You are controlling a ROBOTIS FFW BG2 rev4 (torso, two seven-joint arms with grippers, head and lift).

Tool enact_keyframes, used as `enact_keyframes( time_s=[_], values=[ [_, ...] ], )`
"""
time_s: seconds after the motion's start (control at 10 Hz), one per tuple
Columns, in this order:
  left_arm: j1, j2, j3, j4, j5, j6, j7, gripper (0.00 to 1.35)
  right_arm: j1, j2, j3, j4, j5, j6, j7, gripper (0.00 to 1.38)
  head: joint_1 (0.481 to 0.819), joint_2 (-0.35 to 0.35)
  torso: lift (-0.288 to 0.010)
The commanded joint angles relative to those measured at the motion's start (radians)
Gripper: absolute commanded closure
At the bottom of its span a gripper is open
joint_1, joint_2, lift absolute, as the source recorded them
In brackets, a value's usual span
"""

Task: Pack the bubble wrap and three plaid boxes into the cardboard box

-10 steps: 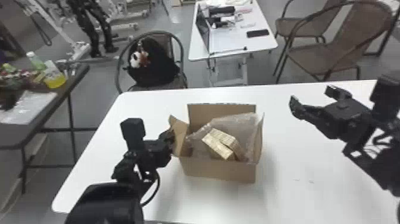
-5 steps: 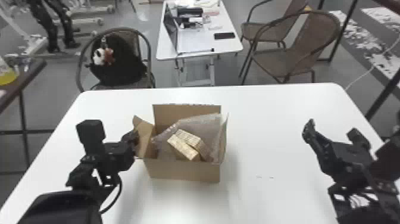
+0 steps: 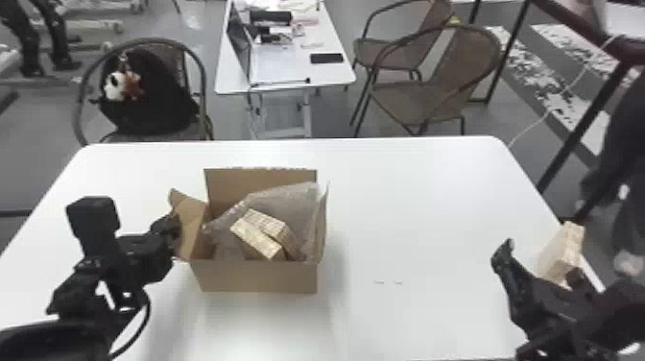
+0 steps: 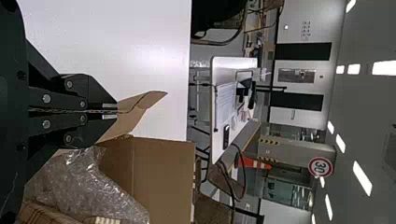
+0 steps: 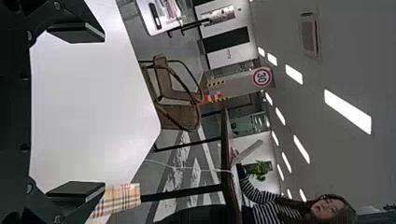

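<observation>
Left gripper [image 4: 115, 111] pinches the flap [image 4: 133, 113], right gripper [image 5: 103, 111] gapes — plaid box [image 3: 565, 252] just beside it, by the table's [image 3: 432, 206] edge — probably light, stiffish, so we'd squeeze opposite sides gently

A dark bag [image 3: 149, 98] fills a chair [image 3: 204, 96]; wicker chairs [image 3: 422, 89] stand behind.

Left claw [image 3: 173, 226], fingers closed together, right claw [image 3: 541, 259], fingers spread wide apart

Gap between cardboard box [image 3: 259, 278] and right claw [image 3: 540, 260]
</observation>
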Motion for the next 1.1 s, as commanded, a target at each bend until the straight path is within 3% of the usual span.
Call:
enact_keyframes(
  time_s=[0.0, 0.2, 0.5, 1.0],
  values=[
    [0.003, -0.004, 0.002, 0.000, 0.000, -0.003, -0.001, 1.21, 0.033, -0.007, -0.004, 0.001, 0.011, -0.028, -0.040, 0.17, 0.695, -0.013, -0.092],
    [0.006, -0.004, 0.002, 0.000, 0.002, -0.003, -0.001, 1.21, 0.041, -0.014, -0.006, 0.042, 0.014, -0.069, -0.097, 0.17, 0.695, -0.037, -0.092],
    [0.008, -0.004, 0.001, 0.000, 0.005, -0.003, -0.002, 1.21, -0.038, -0.030, -0.041, 0.159, -0.003, -0.071, -0.103, 0.17, 0.695, -0.070, -0.092],
    [0.011, -0.004, -0.008, 0.002, 0.005, -0.002, -0.002, 1.21, -0.167, -0.033, -0.049, 0.337, -0.032, -0.066, -0.124, 0.17, 0.695, -0.134, -0.092]
  ],
)
